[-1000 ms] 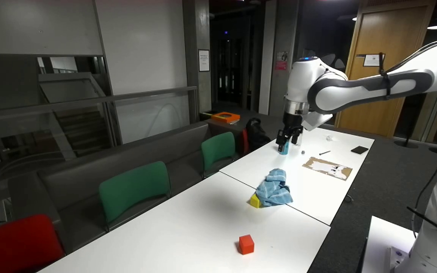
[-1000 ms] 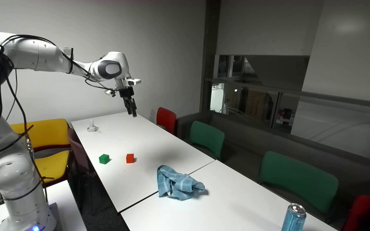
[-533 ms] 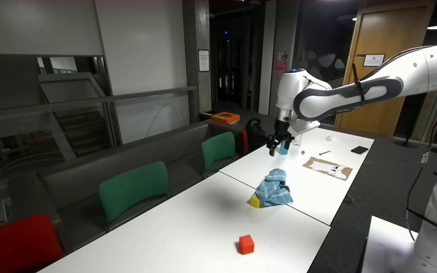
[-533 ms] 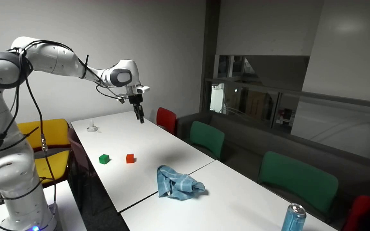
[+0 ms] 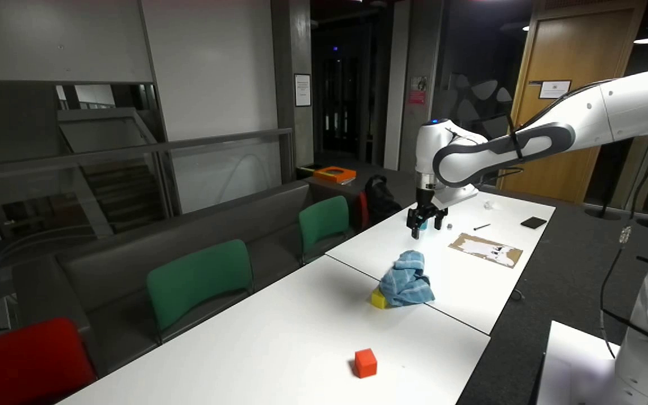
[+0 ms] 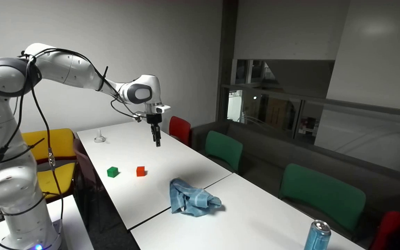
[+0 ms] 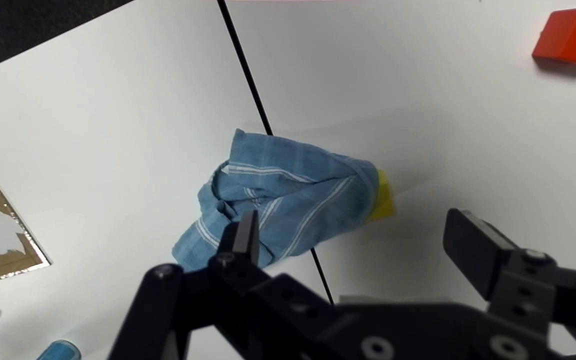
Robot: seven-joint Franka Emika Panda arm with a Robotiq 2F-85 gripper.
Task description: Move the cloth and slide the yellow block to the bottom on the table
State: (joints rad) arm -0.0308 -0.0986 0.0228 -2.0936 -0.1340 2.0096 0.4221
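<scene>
The blue striped cloth (image 5: 405, 281) lies crumpled across the seam of the white table (image 5: 279, 343); it also shows in the other views (image 6: 193, 199) (image 7: 293, 195). The yellow block (image 5: 379, 298) is mostly covered by the cloth, with one end sticking out, also in the wrist view (image 7: 383, 200). It is hidden behind the cloth in an exterior view. My gripper (image 7: 351, 218) is open and empty, with its fingers wide apart. It hangs above the table in both exterior views (image 5: 427, 229) (image 6: 157, 143), apart from the cloth. In the wrist view its left finger overlaps the cloth's image.
A red block (image 5: 365, 363) and a green block (image 6: 113, 172) stand on the table. A blue can (image 6: 318, 236) stands near the sofa-side edge. A cardboard piece (image 5: 486, 250), pen (image 5: 481, 226) and dark flat item (image 5: 533, 222) lie beyond the cloth. Chairs line the sofa side.
The arm has come lower, and the gripper has moved down toward the table and nearer the cloth. The cloth and blocks have not moved.
</scene>
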